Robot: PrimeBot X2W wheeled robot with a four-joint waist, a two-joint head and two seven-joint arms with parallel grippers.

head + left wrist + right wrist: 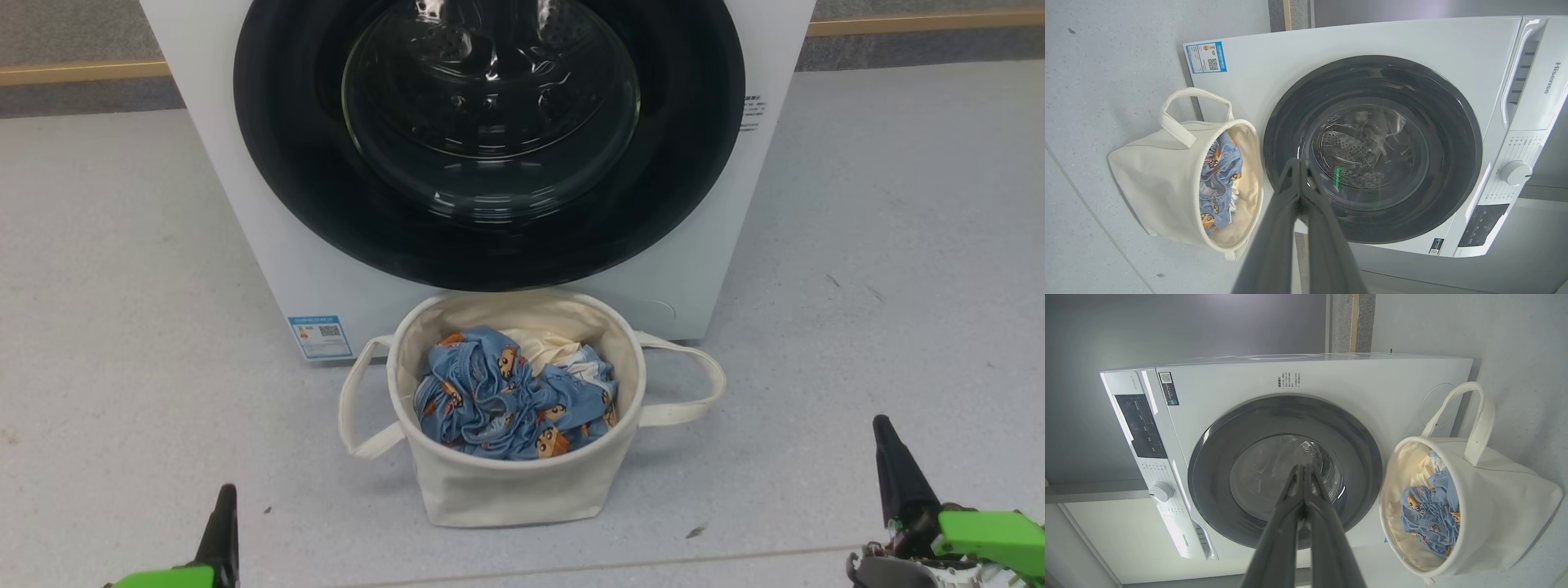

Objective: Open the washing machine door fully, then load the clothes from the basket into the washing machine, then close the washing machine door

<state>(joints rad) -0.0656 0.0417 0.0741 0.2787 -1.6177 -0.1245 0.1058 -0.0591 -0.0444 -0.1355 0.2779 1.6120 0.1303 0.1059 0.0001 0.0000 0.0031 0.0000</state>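
Observation:
The white washing machine point(245, 212) stands ahead with its black-rimmed glass door point(490, 122) closed flat against the front. Directly before it sits the cream canvas basket point(514, 482), holding the blue printed clothes point(498, 400) and a pale cream garment point(543, 343). My left gripper point(224, 502) is low at the left, shut and empty. My right gripper point(886, 441) is low at the right, also shut and empty. Both hang well short of the basket and the door. The wrist views show the door point(1372, 147) point(1286, 473), the basket point(1151, 183) point(1498, 522) and closed fingertips point(1296, 163) point(1304, 469).
Grey speckled floor point(882, 269) spreads on both sides of the machine. A blue label sticker point(320, 336) is at the machine's lower left corner. The control panel with a white dial point(1515, 172) runs along the machine's top. A wall base with a wooden strip point(82, 72) is behind.

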